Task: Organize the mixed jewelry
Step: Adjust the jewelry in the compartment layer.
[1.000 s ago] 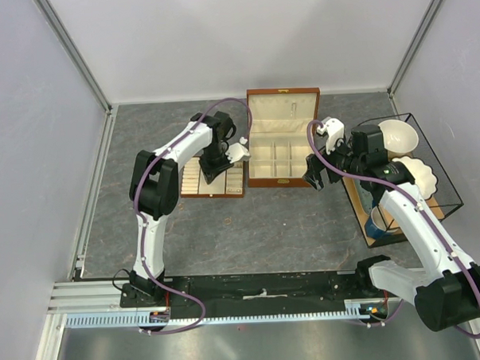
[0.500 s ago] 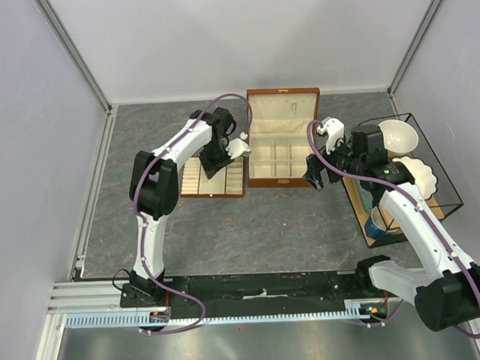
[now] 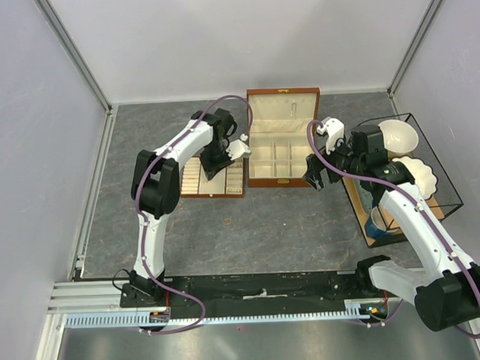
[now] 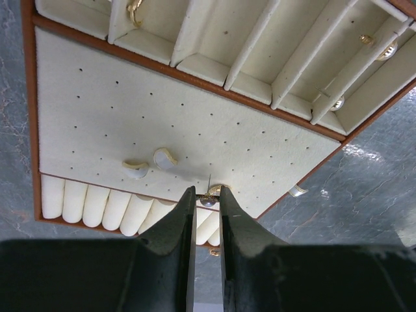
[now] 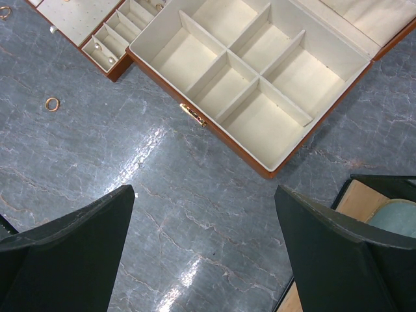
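Compared with a second back, the left arm is sliding off the middle of the tray toward the box; the right arm isn't budging.

The brown wooden cream-lined box is sitting lid-up, its compartments looking bare. Just left of the box is lying the flat cream slotted tray with a brown rim. Right of the box, a black wire rack is holding white bowls.

The right gripper is hanging spread wide over the box's near-right corner, carrying nothing. The left gripper is hovering over the tray's edge left of the box, fingers nearly together, pinching a tiny pale metallic stud.

As for the rest of the mixed jewelry, two hoops are resting on the tray's dotted pad, and a gold ring is lying loose near-left of the box.

I'm guessing these are featherlight, slick and bendy, so I'd be pinching across the wire, gently. The tray's dividers are well clear of the fingers.
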Robot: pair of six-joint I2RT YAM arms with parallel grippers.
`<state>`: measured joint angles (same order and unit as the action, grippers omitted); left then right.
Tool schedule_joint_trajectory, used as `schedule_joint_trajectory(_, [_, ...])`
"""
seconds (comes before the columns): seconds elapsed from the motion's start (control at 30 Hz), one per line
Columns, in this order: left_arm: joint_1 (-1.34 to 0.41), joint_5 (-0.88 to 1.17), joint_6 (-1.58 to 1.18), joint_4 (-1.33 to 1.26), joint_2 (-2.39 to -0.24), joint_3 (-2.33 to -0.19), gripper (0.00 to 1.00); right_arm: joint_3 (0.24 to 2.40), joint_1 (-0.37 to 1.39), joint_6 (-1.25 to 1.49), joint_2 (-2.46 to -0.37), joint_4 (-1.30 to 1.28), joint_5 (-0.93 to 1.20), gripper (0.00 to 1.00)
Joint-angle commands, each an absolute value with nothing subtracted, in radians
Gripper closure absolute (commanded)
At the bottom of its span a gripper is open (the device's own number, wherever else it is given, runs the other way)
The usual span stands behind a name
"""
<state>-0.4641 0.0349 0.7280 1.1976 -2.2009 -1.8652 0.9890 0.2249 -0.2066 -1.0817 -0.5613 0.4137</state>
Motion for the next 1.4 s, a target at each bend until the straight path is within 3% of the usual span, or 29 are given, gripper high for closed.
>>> schedule_joint_trajectory(0.0, [-0.460,0.046,0.750,1.189,-2.217,-1.898,0.88,1.011,0.222,-0.213,-1.077,-0.537,0.434,0.02])
schedule_joint_trajectory(1.37, [-0.463,0.032,0.756,1.187,-2.238,-1.917,0.88,1.005,0.222,-0.213,-1.068,-0.535,0.426,0.02])
